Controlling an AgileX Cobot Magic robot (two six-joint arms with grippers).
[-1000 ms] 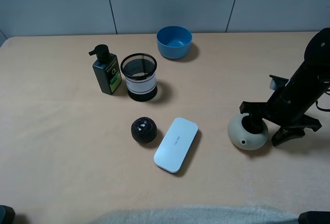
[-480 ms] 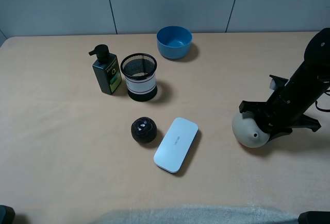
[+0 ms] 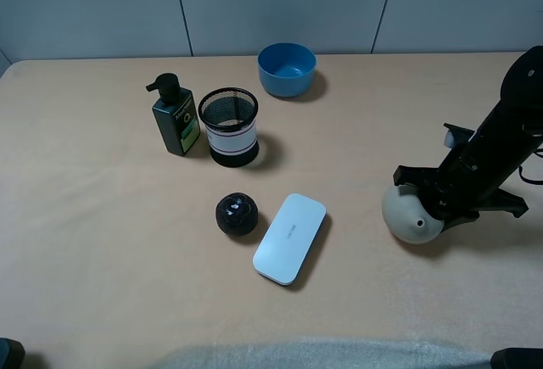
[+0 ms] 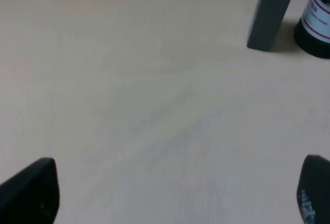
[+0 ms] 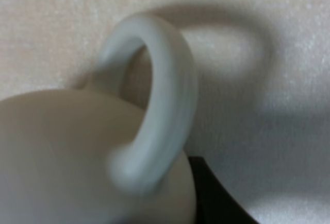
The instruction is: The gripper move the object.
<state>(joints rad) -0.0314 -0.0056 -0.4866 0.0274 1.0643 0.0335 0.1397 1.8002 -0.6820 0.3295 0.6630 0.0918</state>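
Exterior high | pot (image 3: 408, 216) tipped, mouth facing right | right jaws closed tight on its rim

The pot (image 3: 407, 218) looks matt ceramic; the ball (image 3: 236, 215), glossy black.

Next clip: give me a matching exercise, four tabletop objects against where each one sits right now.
Things:
1. round blue bowl
2. black mesh pen cup
3. flat white rounded case
4. round beige ceramic pot

Places:
A. next to the glossy black ball
B. gripped by the black right gripper
C. farthest back of all
D. beside the dark green pump bottle

Pairs: 1-C, 2-D, 3-A, 4-B.
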